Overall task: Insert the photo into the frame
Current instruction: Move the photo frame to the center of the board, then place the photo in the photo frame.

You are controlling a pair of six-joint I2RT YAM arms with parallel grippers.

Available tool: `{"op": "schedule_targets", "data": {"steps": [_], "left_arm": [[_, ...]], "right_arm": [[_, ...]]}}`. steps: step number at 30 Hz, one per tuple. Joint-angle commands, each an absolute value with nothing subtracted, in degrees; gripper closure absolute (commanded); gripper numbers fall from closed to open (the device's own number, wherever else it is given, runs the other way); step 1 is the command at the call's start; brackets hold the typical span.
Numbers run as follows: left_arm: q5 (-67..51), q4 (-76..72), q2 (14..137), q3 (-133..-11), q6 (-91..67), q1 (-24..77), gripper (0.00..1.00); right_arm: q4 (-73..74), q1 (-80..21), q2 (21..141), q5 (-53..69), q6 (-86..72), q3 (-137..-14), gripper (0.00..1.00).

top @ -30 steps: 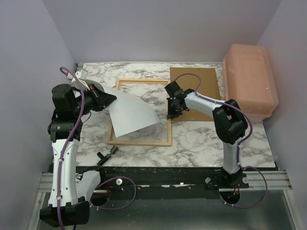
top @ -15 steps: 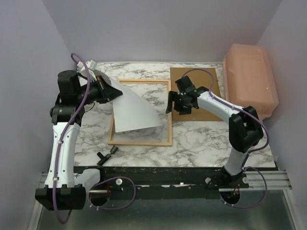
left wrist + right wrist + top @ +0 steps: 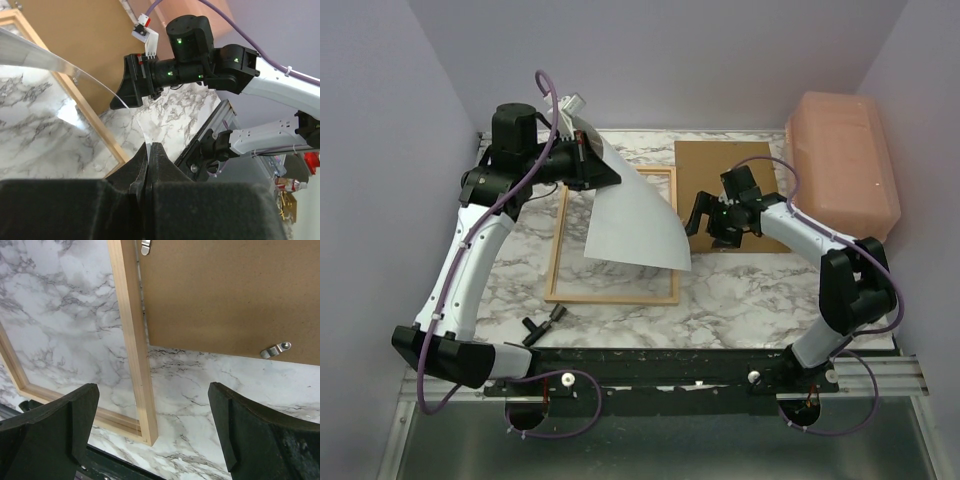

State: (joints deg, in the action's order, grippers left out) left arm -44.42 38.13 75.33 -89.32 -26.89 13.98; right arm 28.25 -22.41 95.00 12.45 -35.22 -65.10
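The left claw [image 3: 150,149] pinches the photo [image 3: 638,215] tight, so it hangs below the claw, over the frame [image 3: 610,298]. The right claw [image 3: 152,420] is wide open and empty, maybe ready to help.

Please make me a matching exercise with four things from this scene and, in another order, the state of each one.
Things:
1. photo
2. frame
3. backing board
4. right gripper

States:
a. open, holding nothing
b. light wood, lying flat
c. brown, to the right of the frame
d. curled, hanging from the shut left gripper

Pairs: 1-d, 2-b, 3-c, 4-a
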Motion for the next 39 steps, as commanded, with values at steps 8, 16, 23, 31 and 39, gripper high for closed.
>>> {"op": "schedule_targets", "data": {"steps": [8,16,23,31,39], "left_arm": [[-42.1,36.4,74.7,-82.6,-21.9,15.9,1.00],[-35.2,34.6,76.5,-66.4,-20.8,12.2,1.00],[-30.6,37.0,80.7,-63.8,-18.6,8.8,1.00],[-24.3,39.4,81.8,-65.6,-17.5,5.7,1.00],[-23.6,38.6,85.2,-67.6,-16.9,4.7,1.00]], "right_arm": [[24.7,-19.5,92.4,15.5,-36.4,-62.1,0.00],[24.6,-19.1,93.6,15.2,-36.4,-61.5,0.00],[23.6,-19.1,94.1,16.0,-36.6,-60.6,0.00],[23.6,-19.0,94.3,15.9,-36.4,-60.2,0.00],[23.6,-19.0,94.7,16.0,-36.2,-60.1,0.00]]}}
